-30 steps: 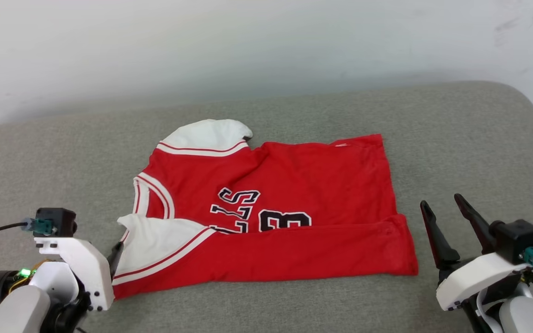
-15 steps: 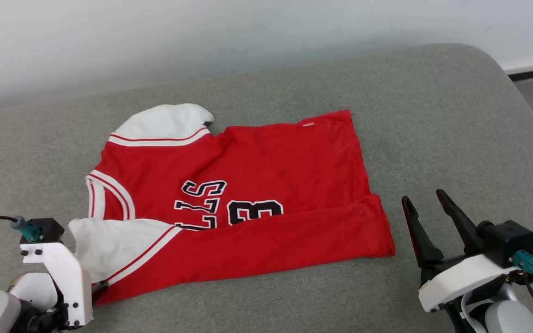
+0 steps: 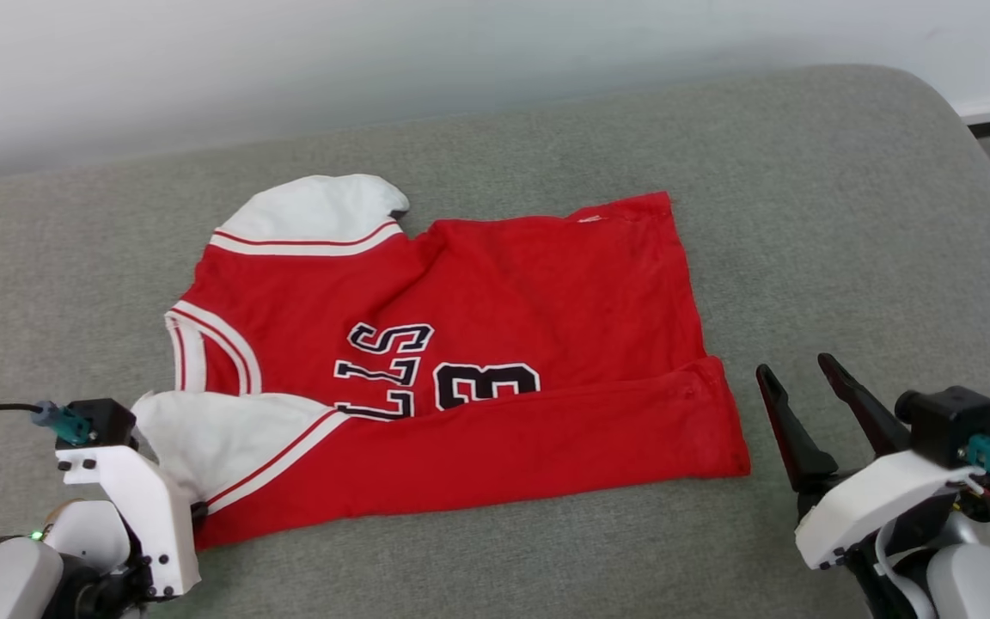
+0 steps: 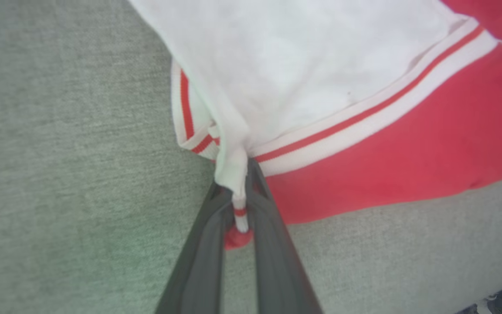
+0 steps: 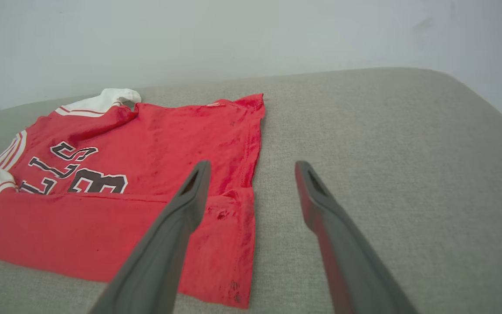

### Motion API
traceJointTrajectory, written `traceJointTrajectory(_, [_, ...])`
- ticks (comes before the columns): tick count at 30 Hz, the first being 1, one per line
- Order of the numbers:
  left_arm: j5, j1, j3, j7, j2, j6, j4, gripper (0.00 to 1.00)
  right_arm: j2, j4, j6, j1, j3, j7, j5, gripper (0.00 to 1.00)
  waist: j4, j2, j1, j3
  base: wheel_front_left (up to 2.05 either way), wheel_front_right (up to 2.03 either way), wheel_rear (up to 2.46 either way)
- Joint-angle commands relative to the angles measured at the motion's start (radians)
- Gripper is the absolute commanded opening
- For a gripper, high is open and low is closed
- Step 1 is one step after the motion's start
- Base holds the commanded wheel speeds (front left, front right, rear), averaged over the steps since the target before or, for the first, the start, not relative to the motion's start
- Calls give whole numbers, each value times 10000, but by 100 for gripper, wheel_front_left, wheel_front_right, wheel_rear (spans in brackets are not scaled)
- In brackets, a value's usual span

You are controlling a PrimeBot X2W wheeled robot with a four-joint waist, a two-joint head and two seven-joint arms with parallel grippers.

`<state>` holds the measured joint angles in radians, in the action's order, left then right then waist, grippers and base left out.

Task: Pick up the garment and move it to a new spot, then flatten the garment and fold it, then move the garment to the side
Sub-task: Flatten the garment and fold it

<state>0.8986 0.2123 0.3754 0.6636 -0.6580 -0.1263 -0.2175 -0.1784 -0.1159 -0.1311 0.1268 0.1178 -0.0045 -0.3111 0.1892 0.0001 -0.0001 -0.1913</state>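
Garment [image 3: 529,292] on grey cushion [image 3: 821,215], L pincer [image 4: 237,183] clamps sleeve [image 4: 299,65]

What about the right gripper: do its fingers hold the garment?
No, the right gripper stands with its fingers wide apart, and no cloth of the garment is pinched between them.

The left gripper [image 4: 239,192] is pinching the garment [image 4: 320,78] by the striped hem of its white sleeve, cloth bunching between the closed jaws, the rest lying on grey upholstery [image 4: 59,174].
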Motion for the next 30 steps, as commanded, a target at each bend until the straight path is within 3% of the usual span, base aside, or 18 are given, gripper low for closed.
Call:
traceJointTrajectory(1, [-100,-168,148,-160,203,20,-111,0,-161,42,8,152,-1,308,-108,100,-153,-1,1,114,0,0,0])
traceJointTrajectory(4, [-277,-19,-16,-644,169,14,246,0,-382,33,8,232,-18,1292,-439,100,-340,-1,1,173,0,0,0])
traceJointTrajectory(12, [-636,345,-156,-1138,119,-250,1839,0,-1038,-183,8,577,25,5277,-1156,100,-870,-1,1,-340,0,0,0])
traceJointTrajectory(18, [-880,613,-171,-1290,130,-419,2712,0,-943,-395,8,1009,208,6575,-1359,100,-1171,-1,1,-989,0,0,0])
traceJointTrajectory(24, [-944,595,-66,-1366,222,-440,2937,0,-527,-1368,-7,1181,694,7314,-1554,100,-1386,-1,1,-1186,0,0,0])
traceJointTrajectory(25, [-930,556,-32,-1320,233,-459,2909,0,-511,-1443,-7,1200,725,7325,-1598,40,-1419,-1,1,-1186,0,0,0])
traceJointTrajectory(26, [-938,528,-1,-1275,227,-461,2885,0,-493,-1489,-9,1206,736,7322,-1657,9,-1454,-1,1,-1180,0,0,0])
traceJointTrajectory(27, [-912,535,-4,-1298,258,-446,2890,0,-527,-1517,-9,1225,760,7312,-1672,0,-1482,-1,1,-1178,0,0,0])
traceJointTrajectory(30, [-870,477,8,-1500,392,-478,2798,0,-820,-1387,-6,1264,758,7149,-1724,0,-1547,-1,1,-1024,0,0,0])
